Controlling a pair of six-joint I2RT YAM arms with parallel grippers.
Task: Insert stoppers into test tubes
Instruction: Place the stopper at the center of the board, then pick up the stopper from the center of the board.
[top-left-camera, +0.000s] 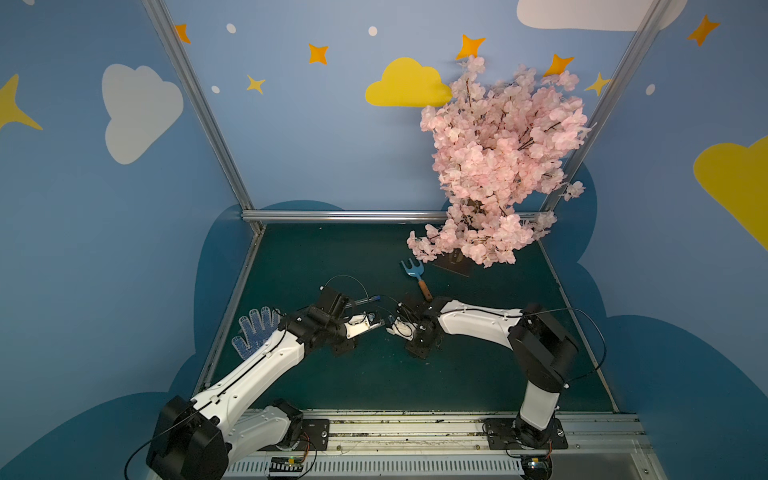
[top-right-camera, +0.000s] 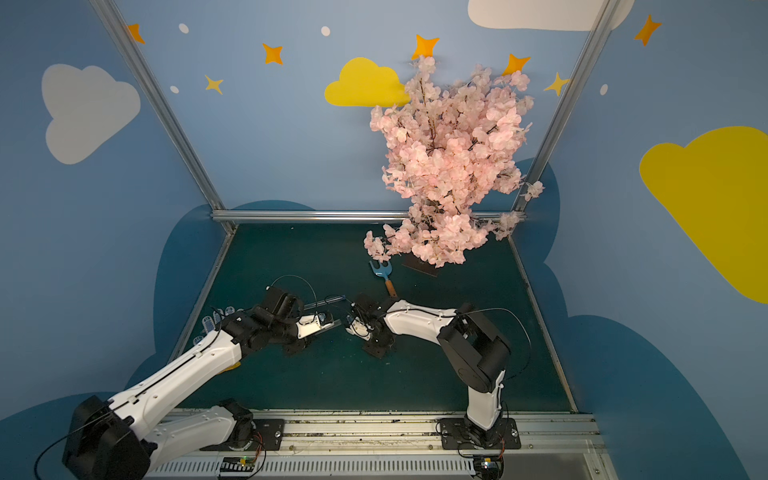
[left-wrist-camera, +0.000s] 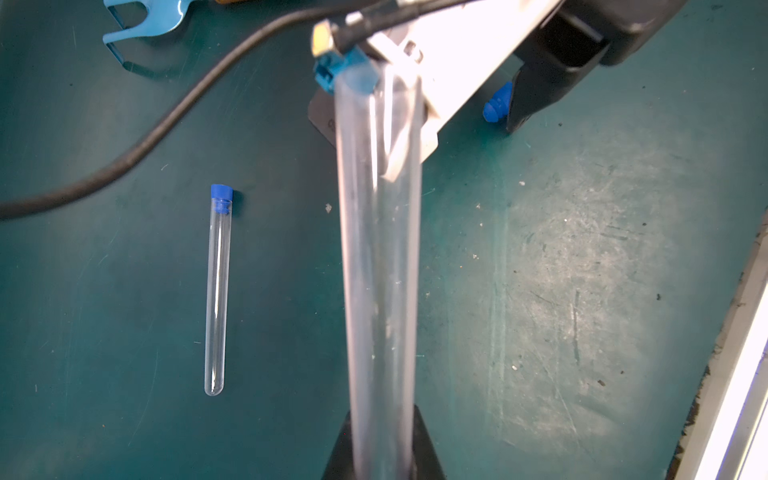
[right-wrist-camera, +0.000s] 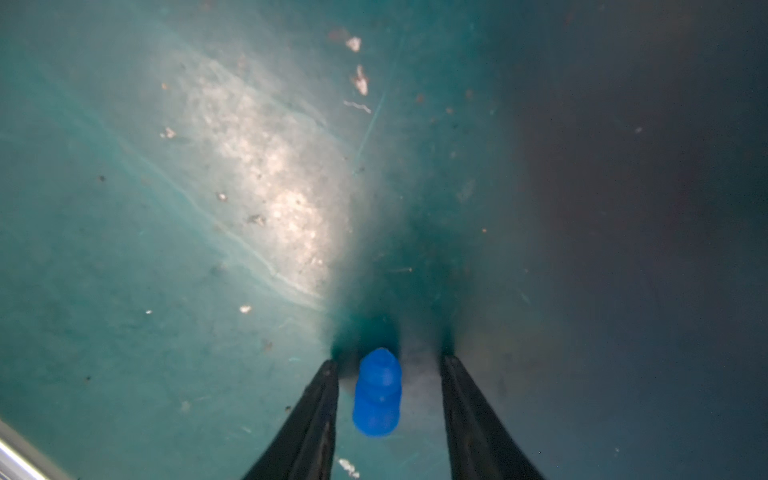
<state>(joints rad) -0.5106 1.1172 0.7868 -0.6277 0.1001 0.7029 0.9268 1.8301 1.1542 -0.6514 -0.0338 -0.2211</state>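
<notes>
1. Bench (top-left-camera: 374, 374): dk-green mat, scuffed, grit specks. Carries all items below.
2. Glove (top-left-camera: 255, 330): white w/ blue dots, flat on bench on my left side, partly under my left forearm.
3. My left hand (top-left-camera: 374, 325): clamped tight on item 4, low over bench, tips facing my right hand at close range.
4. Held test tube (left-wrist-camera: 380, 249): clear, pinched between my left fingers (left-wrist-camera: 419, 440), off the bench. It runs fwd from the grip, and its mouth end points toward my right hand. That end is blurred; can't tell if it touches anything.
5. My right hand (right-wrist-camera: 388, 361): jaws part-open, gripping nothing, tips down at bench level.
6. Loose stopper (right-wrist-camera: 377, 395): bright blue, ribbed, on its side on bench between my right fingers (right-wrist-camera: 320, 399). Sits nearer one finger, w/ a gap on each side. Not yet in a tube.
7. Stoppered test tube (left-wrist-camera: 217, 291): clear, lying flat on bench just beyond my hands, apart from both.
8. Fitted stopper (left-wrist-camera: 221, 193): blue, seated in mouth of item 7.
9. Garden fork (top-left-camera: 415, 276): lt-blue head, orange handle, flat on bench beyond my right hand, handle end near my right wrist.
10. Blossom tree (top-left-camera: 498, 166): pink, on dark base, far right corner of bench.
</notes>
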